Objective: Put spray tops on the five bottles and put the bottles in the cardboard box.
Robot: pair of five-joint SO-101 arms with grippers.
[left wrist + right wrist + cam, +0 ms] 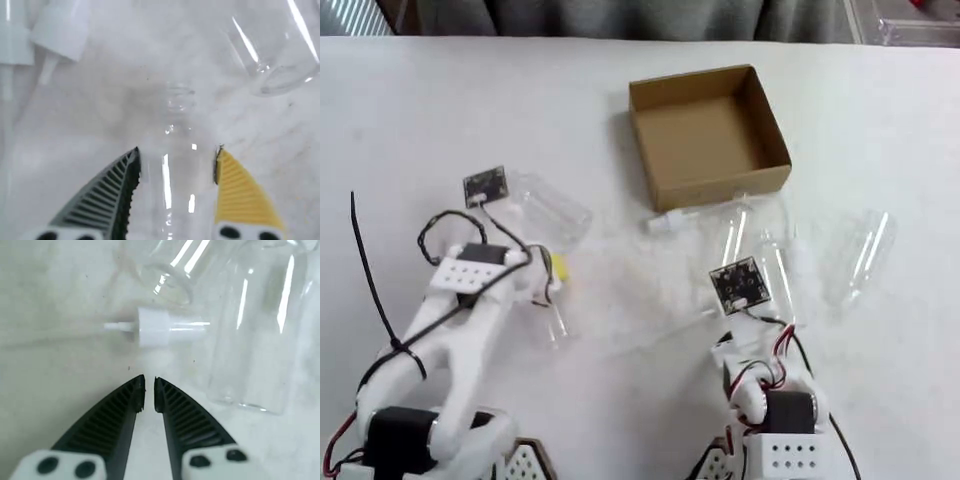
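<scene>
My left gripper [176,160] is shut on a clear bottle [175,150] lying on the white table, one grey and one yellow finger against its sides, its open neck [180,97] pointing away. In the high view this gripper [548,275] is left of centre. Two white spray tops [60,30] lie beyond the bottle. My right gripper [149,385] is shut with nothing in it, a short way from a white spray top [155,327]. Clear bottles [255,330] lie beside that top. The cardboard box [710,130] stands open at the back centre.
Loose clear bottles lie on the table: one [550,215] by the left arm, several [765,250] in front of the box, one [860,255] farther right. A spray top [670,222] lies near the box's front corner. A black cable [370,280] runs along the left arm.
</scene>
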